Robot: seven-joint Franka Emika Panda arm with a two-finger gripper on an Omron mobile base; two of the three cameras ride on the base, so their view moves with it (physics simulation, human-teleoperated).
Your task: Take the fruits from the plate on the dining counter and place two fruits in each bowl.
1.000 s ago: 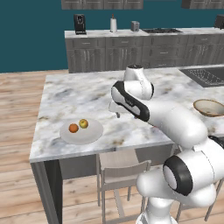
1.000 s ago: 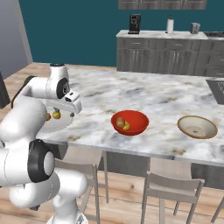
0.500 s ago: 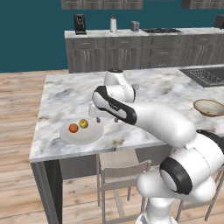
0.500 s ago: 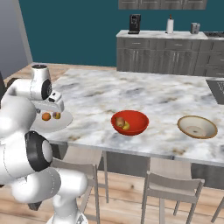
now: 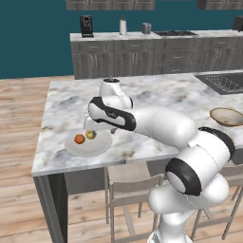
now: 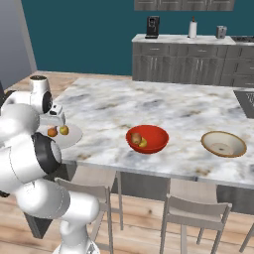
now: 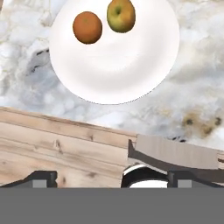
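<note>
plate [image 7: 118, 70] holding orange [image 7: 87, 27] and apple [image 7: 120, 15], marble open around

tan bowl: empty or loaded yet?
Empty. The tan bowl shows only its bare pale inside; two fruits lie in the red bowl.

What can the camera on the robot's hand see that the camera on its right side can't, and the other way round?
Both views show the wood floor and a chair seat below the counter edge. The right base view alone shows the red bowl with two fruits inside, and the tan bowl. Both show the plate with the orange and the yellow-green apple on the marble counter.
</note>
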